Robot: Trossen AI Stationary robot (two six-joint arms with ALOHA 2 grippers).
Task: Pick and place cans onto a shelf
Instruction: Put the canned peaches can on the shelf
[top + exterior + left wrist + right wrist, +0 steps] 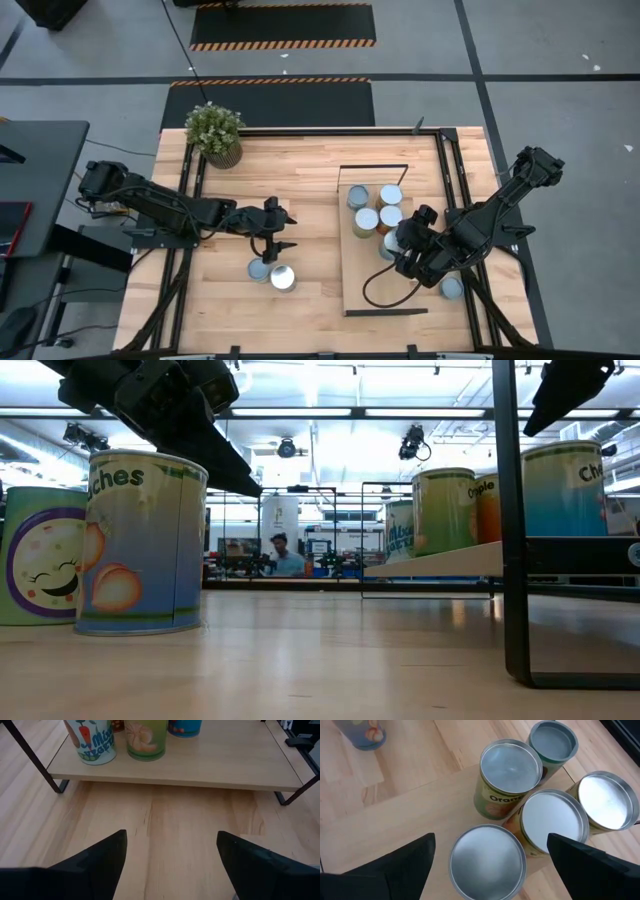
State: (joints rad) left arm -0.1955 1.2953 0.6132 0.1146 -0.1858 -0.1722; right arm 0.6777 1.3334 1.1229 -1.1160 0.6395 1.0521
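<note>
Left gripper (283, 243) hangs wide open and empty just above two cans (272, 274) on the table at its 6 o'clock; picking is in hand. Next: descend around one. Right gripper (400, 250), open, hovers over the shelf (352, 290), whose cans (375, 212) cluster at its 11 o'clock.

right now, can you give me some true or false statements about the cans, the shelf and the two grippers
1. Two cans stand on the table by the left gripper. True.
2. The left gripper is shut on a can. False: its fingers are spread and hold nothing.
3. Several cans stand close together on the shelf. True.
4. The right gripper is open above the cans on the shelf. True.
5. The potted plant stands on the shelf. False: it stands at a far corner of the table.
</note>
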